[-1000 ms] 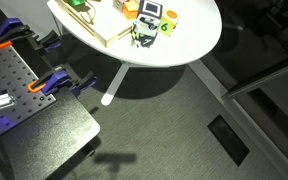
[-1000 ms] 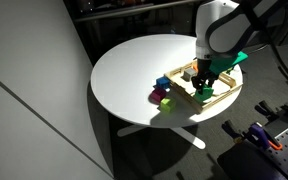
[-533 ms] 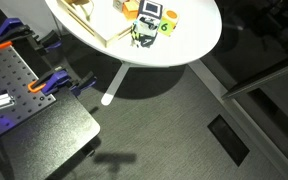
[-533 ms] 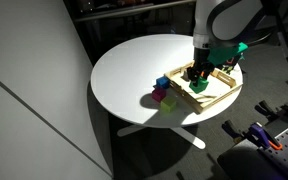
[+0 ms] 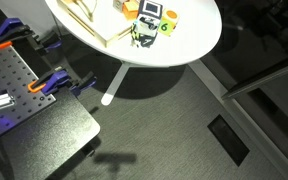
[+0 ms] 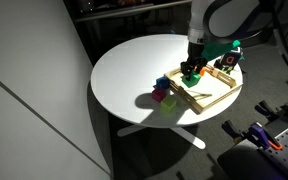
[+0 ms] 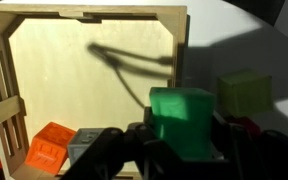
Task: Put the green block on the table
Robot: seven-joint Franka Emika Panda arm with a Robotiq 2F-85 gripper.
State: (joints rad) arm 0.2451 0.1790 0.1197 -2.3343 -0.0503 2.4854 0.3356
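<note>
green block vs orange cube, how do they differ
The green block is gripped between the fingers; the orange cube lies free in the wooden tray. The green block is by the tray's side wall, the orange cube in a corner. Both are small cubes.

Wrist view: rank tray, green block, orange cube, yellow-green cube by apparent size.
1. tray
2. green block, though it is nearest the camera, which inflates it
3. yellow-green cube and orange cube: look about alike, not ranked
</note>
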